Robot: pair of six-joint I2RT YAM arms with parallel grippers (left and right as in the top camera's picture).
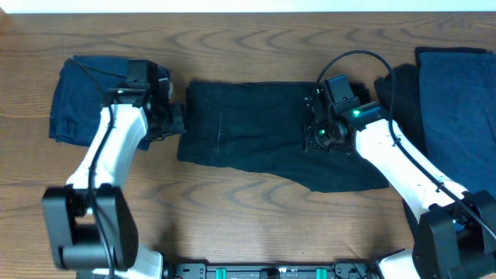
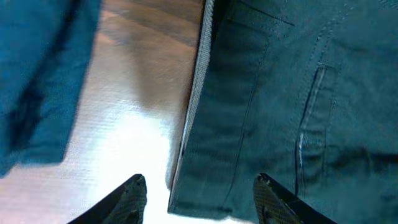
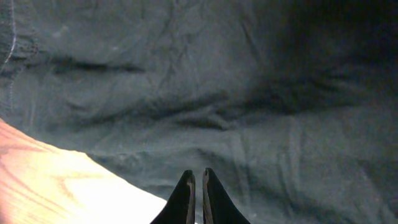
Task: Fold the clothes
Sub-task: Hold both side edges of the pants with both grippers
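Observation:
One of the clothes, a black garment (image 1: 248,124), lies spread flat in the middle of the table. Its pale grey hem (image 2: 200,68) runs along its left edge in the left wrist view. My left gripper (image 1: 174,120) hovers at that left edge. It is open (image 2: 199,186), with the garment's corner (image 2: 249,180) lying below, between the fingers. My right gripper (image 1: 316,138) hangs over the right part of the black garment (image 3: 217,81). Its fingers (image 3: 196,180) are shut with nothing visible between them.
A folded navy garment (image 1: 77,101) lies at the far left, just behind my left arm, and shows blurred in the left wrist view (image 2: 37,74). More dark clothes, navy (image 1: 461,101) over black (image 1: 403,101), are piled at the right edge. Bare wooden table (image 1: 232,209) runs along the front.

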